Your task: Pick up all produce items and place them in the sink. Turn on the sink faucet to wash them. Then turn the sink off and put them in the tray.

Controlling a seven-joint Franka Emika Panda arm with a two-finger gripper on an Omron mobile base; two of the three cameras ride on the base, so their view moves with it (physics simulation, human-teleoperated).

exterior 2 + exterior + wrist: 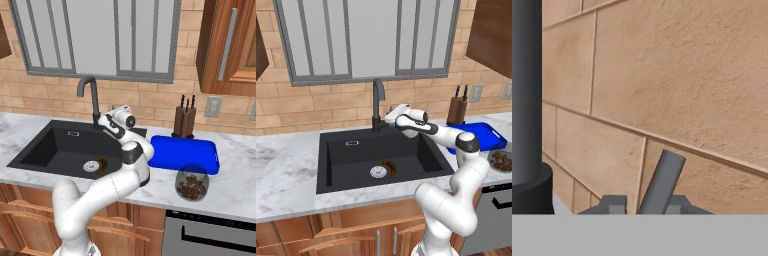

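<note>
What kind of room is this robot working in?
A rendered home kitchen, most likely: a black sink with a faucet set in a marble counter, and a knife block by the brick wall.

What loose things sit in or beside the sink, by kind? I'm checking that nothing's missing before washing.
Produce, in the sink: 1, the dark banana-shaped piece
Trays: 1, blue tray
Dishes of brown lumps: 1, round dish
Knife blocks: 1, block
Total: 4
</note>
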